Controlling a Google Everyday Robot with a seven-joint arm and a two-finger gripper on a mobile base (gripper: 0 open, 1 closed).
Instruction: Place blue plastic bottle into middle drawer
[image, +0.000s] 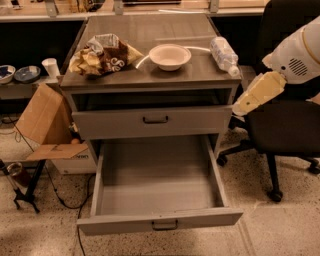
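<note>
The blue plastic bottle (223, 54) lies on its side at the right edge of the cabinet top, its white cap toward the front. The middle drawer (156, 216) is pulled far out below, a wide grey tray with nothing in it and a dark handle mid-front. My gripper (246, 104) comes in from the right on a cream and white arm. It hangs beside the cabinet's right side, below and to the right of the bottle, and holds nothing that I can see.
A white bowl (170, 56) and crumpled chip bags (102, 54) lie on the cabinet top (150, 30). The drawer with the taller front panel (152, 121) is nearly shut. A black office chair (290, 135) stands right of the cabinet, behind my arm. A cardboard box (42, 122) stands at the left.
</note>
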